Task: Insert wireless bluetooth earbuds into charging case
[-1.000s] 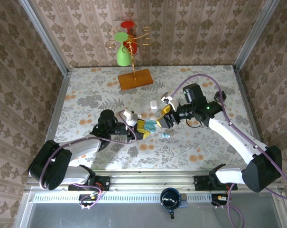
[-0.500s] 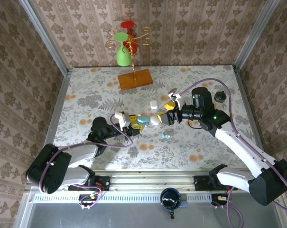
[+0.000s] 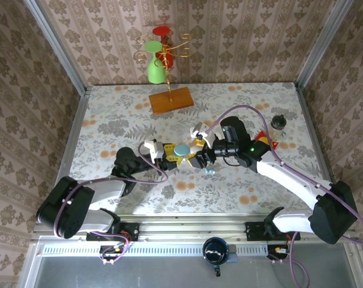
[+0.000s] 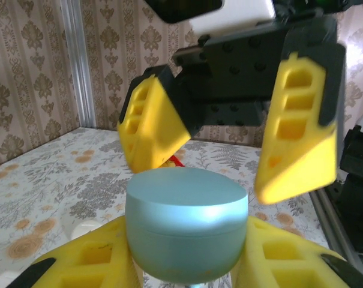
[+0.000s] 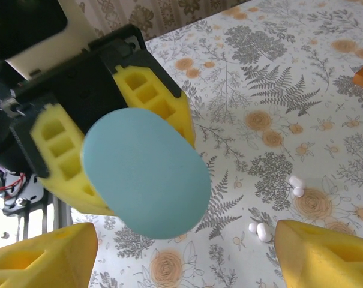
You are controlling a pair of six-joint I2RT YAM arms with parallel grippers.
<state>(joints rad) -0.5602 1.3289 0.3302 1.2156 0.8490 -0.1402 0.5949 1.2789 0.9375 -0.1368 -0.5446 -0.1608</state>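
The left claw (image 4: 187, 267) is gripping the blue case (image 4: 186, 225), which is sitting dead ahead of the right claw (image 5: 181, 252), empty and spread wide.

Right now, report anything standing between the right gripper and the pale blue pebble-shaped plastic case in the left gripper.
Nothing visible. The right gripper, open, faces the pale blue pebble-shaped plastic case directly, with bare air between; the left gripper clamps its sides.
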